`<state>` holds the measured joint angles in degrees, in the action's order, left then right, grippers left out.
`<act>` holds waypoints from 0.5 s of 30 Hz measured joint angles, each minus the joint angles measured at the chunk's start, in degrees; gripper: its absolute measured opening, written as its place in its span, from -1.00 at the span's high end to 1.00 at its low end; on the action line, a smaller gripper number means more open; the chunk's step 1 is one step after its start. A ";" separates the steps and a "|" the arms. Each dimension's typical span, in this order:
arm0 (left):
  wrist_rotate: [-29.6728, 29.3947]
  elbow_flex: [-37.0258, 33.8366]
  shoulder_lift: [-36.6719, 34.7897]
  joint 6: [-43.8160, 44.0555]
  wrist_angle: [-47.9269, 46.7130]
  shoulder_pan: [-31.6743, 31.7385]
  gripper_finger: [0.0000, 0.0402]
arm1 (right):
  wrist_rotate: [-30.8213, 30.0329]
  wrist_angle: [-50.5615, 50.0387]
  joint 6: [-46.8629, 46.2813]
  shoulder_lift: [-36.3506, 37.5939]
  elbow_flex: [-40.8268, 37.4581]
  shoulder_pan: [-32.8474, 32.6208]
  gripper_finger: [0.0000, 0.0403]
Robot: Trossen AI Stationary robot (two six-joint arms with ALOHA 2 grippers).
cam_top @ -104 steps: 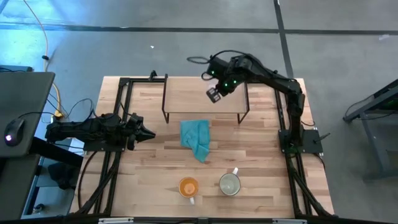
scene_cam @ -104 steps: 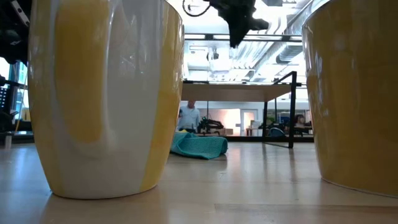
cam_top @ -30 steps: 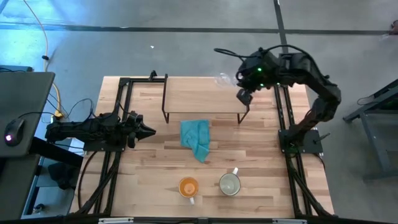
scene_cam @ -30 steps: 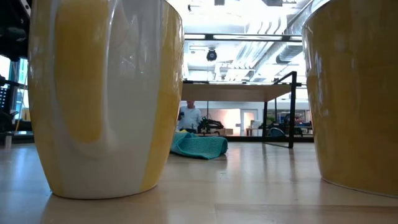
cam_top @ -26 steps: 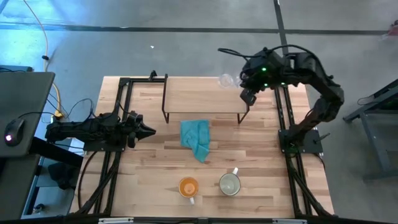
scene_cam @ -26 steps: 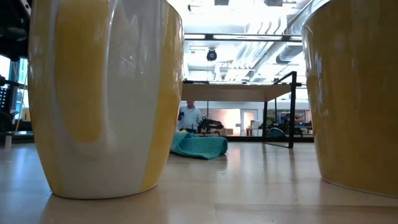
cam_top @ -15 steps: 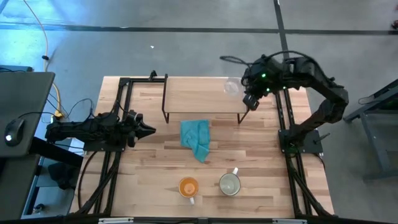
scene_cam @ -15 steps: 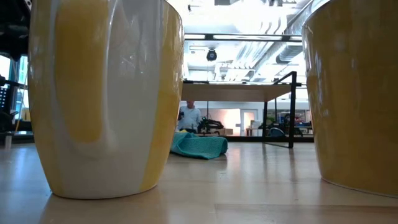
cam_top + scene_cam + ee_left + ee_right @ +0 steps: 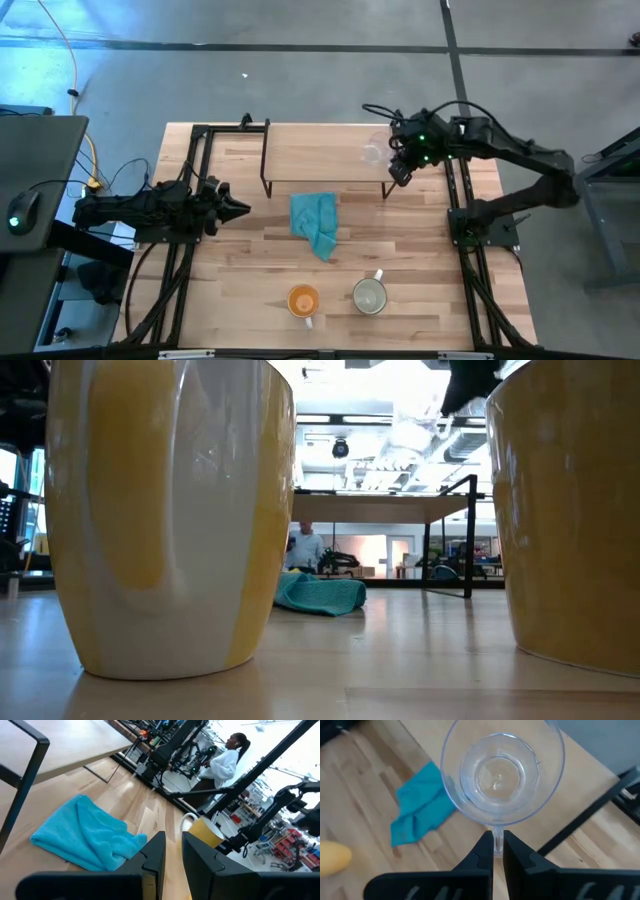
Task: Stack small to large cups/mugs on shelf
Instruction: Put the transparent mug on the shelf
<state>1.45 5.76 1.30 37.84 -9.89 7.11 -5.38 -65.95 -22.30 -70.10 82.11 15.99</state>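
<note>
My right gripper (image 9: 398,172) is shut on the small clear glass cup (image 9: 373,153), which hangs over the right end of the shelf (image 9: 320,155). The shelf is a light-wood board on thin black legs at the table's far side. The orange mug (image 9: 303,300) and the pale cream mug (image 9: 370,295) stand upright on their bases near the table's front edge. My left gripper (image 9: 236,209) waits level at the table's left, its fingers (image 9: 155,855) slightly apart with nothing between them. My right gripper pinches a clear piece (image 9: 498,839) that sticks out from the glass cup's side, its handle as far as I can tell, between its two fingers (image 9: 481,854). The fingers slant down from the table's right. The cup hangs clear above the shelf, mouth (image 9: 502,770) toward the wrist.
A teal cloth (image 9: 316,224) lies crumpled on the table in front of the shelf. Black frame rails (image 9: 190,180) run along both table sides. The two mugs fill the sides of the low view. A person (image 9: 225,762) sits in the room beyond.
My right gripper has moved with the glass cup slightly toward the table's near edge, over the shelf's right end. It has shifted to the right along the top of the low view. The cup stays in the hold, clear of the shelf.
</note>
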 joint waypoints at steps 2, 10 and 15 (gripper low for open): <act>0.00 0.00 0.02 0.56 0.00 0.00 0.73 | 0.25 1.24 -0.17 0.79 -1.76 0.97 1.00; -1.73 0.01 0.02 1.44 1.03 0.00 0.73 | 4.39 2.67 1.72 -1.58 -0.01 8.11 1.00; -2.48 0.01 0.00 1.17 2.90 -0.01 0.73 | 7.61 0.67 2.42 -5.61 2.07 11.59 1.00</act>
<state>-1.02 5.77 1.30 39.00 -6.99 7.10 2.23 -65.27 -19.88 -75.71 84.17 27.59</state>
